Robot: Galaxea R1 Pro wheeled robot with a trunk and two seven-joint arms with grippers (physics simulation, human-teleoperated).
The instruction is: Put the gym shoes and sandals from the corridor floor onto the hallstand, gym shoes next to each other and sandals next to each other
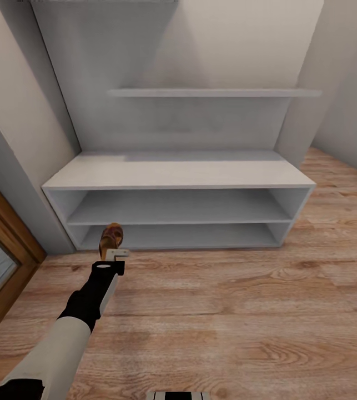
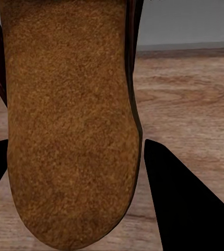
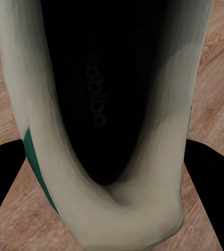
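**Sandal carried toward the lower left of the hallstand**

A sandal (image 1: 111,238) is held clenched in the left gripper (image 1: 115,254), out at the end of the extended left arm, in front of the bottom-left corner of the hallstand (image 1: 178,175). In the left wrist view its tan footbed (image 2: 70,125) is seen squeezed between the dark fingers (image 2: 185,204), above the corridor floor (image 1: 228,311). In the right wrist view a gym shoe (image 3: 106,125) is gripped by the right gripper (image 3: 109,172), its dark opening facing the camera and a green stripe at its side; the grasp looks firm, though the contact points themselves are hidden.

The bench top and both open shelf rows are seen bare. For a good placement, the sandal should be set well in from the left end of a shelf or the bench, sole down, so room is left beside it for its partner. The release is best made only once the sole is fully supported, clear of the front edge.
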